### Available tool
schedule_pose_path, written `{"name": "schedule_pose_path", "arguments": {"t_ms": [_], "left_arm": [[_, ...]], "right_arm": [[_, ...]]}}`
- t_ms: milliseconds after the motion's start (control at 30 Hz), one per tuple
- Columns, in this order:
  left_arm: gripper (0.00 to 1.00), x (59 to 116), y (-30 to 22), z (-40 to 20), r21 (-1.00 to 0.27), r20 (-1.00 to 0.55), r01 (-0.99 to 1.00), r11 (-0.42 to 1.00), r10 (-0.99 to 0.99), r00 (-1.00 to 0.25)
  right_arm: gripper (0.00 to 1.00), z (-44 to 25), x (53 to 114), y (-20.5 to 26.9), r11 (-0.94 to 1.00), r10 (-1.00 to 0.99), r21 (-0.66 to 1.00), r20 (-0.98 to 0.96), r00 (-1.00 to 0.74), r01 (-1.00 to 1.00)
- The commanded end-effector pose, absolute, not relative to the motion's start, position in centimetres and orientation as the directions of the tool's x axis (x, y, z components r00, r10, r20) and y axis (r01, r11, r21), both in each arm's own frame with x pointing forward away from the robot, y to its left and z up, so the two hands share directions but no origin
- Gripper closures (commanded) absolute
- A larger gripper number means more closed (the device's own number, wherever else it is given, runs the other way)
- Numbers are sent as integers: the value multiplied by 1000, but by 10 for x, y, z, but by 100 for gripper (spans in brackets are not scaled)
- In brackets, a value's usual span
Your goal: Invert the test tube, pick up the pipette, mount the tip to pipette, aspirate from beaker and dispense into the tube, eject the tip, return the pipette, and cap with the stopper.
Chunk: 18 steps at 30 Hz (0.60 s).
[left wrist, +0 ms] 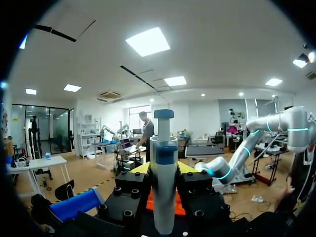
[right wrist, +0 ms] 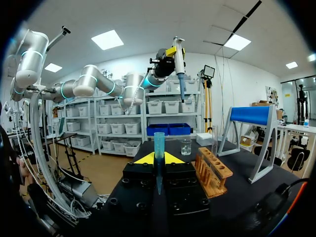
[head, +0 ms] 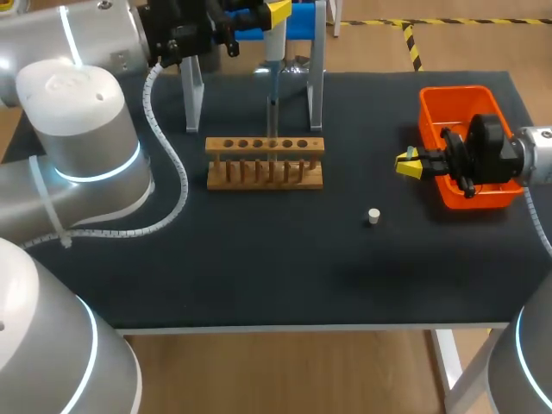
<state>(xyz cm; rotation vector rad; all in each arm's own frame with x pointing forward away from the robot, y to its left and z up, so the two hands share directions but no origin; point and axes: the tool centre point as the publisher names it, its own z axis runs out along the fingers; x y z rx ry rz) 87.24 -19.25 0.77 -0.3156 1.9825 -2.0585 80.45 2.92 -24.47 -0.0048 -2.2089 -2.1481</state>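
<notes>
My left gripper [head: 269, 19] is raised above the far side of the table and is shut on the white and blue pipette [left wrist: 164, 173], which hangs upright with its shaft [head: 272, 86] pointing down toward the wooden rack [head: 265, 162]. A clear test tube [right wrist: 215, 140] stands in the rack. My right gripper [head: 407, 162] hovers beside the orange bin [head: 470, 97], shut on a blue pipette tip [right wrist: 159, 150]. Ahead of it in the right wrist view are the rack [right wrist: 212, 170] and a glass beaker [right wrist: 185, 146]. A white stopper [head: 373, 216] lies on the black mat.
A stand with a blue top bar [head: 304, 21] and metal legs rises behind the rack. The orange bin sits at the table's right edge. My left arm's cable [head: 168, 164] loops across the mat's left part.
</notes>
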Motion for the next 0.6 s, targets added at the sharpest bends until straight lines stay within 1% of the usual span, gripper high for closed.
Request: {"name": "schedule_pose_path", "arguments": {"t_ms": [33, 333, 600], "left_arm": [[100, 873, -192, 8, -999, -26, 39, -30, -335, -942], [100, 872, -192, 1, -997, -20, 42, -64, -312, -950], [100, 870, -188, 0, -998, -28, 42, -47, -275, -961]], "right_arm": [[100, -244, 804, 29, 30, -38, 999, 45, -998, 44], [100, -244, 804, 29, 30, -38, 999, 45, -998, 44], [100, -244, 804, 29, 30, -38, 999, 45, -998, 44]]}}
